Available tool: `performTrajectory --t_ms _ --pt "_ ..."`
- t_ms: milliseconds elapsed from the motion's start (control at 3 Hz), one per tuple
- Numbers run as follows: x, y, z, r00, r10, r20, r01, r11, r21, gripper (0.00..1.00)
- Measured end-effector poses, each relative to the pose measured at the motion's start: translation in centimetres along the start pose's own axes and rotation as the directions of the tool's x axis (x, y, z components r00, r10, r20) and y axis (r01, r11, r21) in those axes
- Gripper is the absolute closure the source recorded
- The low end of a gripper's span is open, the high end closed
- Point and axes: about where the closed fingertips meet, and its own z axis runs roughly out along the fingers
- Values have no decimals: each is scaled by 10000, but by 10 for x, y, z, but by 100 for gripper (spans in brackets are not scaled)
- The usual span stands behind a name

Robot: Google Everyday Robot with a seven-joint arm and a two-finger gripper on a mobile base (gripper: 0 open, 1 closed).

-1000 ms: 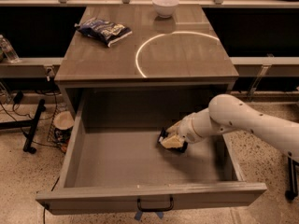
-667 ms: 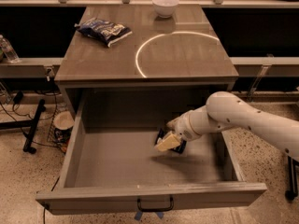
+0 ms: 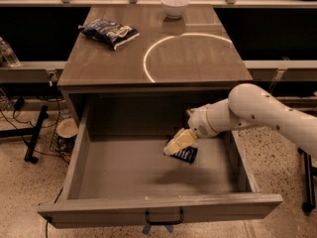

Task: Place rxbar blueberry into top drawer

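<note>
The top drawer is pulled wide open, its black handle centred on the front panel. My gripper reaches in from the right, inside the drawer's right half, a little above the floor. The rxbar blueberry, a small dark navy wrapper with white lettering, sits right at the gripper's tip, partly covered by it. The bar is not held but lies on the drawer floor. A shadow falls on the floor just in front of it.
On the cabinet top lie a crinkled blue-and-white snack bag at the back left and a white bowl at the back. A black stand and cables are on the floor to the left.
The gripper has shifted up inside the drawer. The dark bar shows at about the same place, now more exposed below the gripper's tip.
</note>
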Motion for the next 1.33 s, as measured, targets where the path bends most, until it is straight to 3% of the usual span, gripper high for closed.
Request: performTrajectory --t_ms 333,667,1333 --pt "-32 -23 -62 9957 182 903 -277 9941 1053 0" --pt "-52 -38 -103 9871 226 1586 -502 9837 1727 0" --pt "-65 -51 -134 9842 40 1772 -477 9689 2429 56"
